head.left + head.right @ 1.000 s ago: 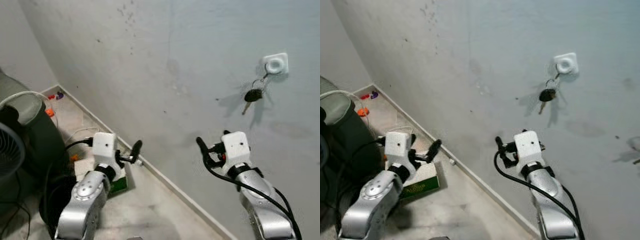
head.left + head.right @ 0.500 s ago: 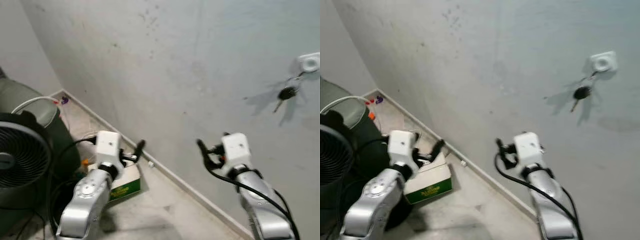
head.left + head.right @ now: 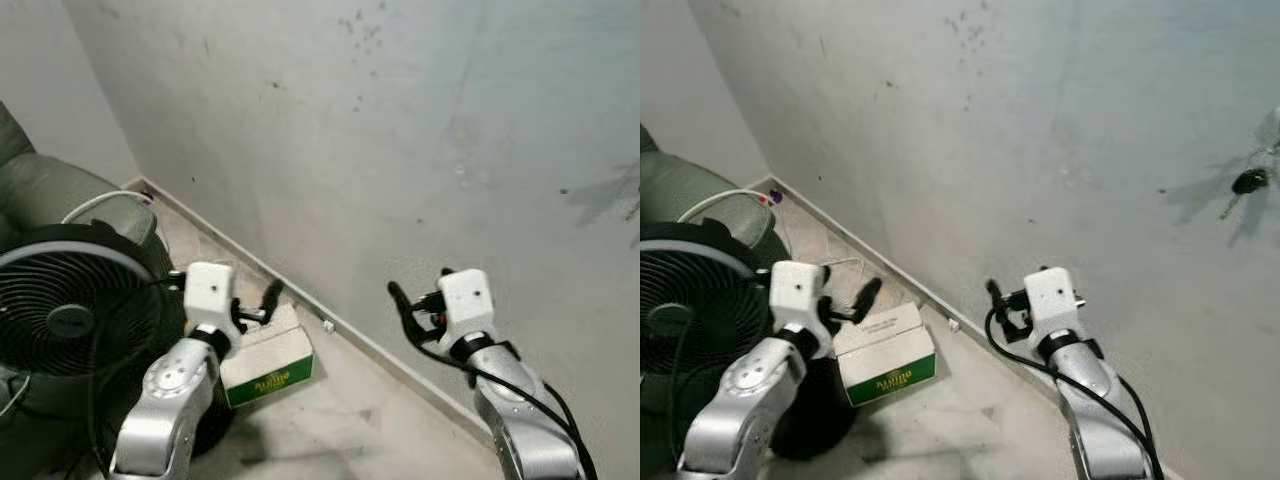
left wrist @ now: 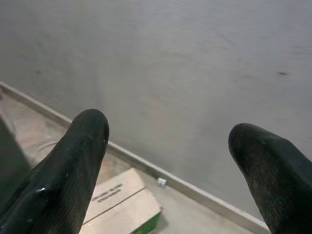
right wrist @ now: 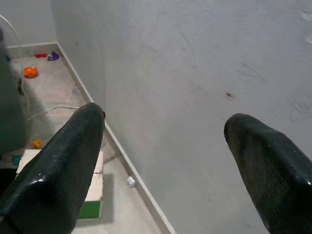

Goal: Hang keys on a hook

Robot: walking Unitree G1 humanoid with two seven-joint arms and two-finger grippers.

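The whole view swings away from the hook: a second ago the keys hung near the upper right of the head views, and now the keys (image 3: 1250, 181) sit at the far right edge of the right eye view, about a third of the way down. That shift is the camera turning, not the keys moving. They hang on the wall (image 3: 400, 130) with nothing gripping them, so my read is the hanging is done and the robot is turning to leave.

The keys themselves are a small dark fob with a thin blade slanting down and to the left, throwing a soft grey shadow onto the plaster. The hook above them is cut off by the frame edge.

Both grippers are held up in front, empty. The left gripper (image 3: 264, 305), lower left of centre, has its fingers spread apart, nothing between them. The right gripper (image 3: 408, 310), lower right of centre, is likewise parted and bare. Coming into the lower left are a black fan (image 3: 70, 310) and a green-and-white carton (image 3: 265, 362) on the floor by the skirting.
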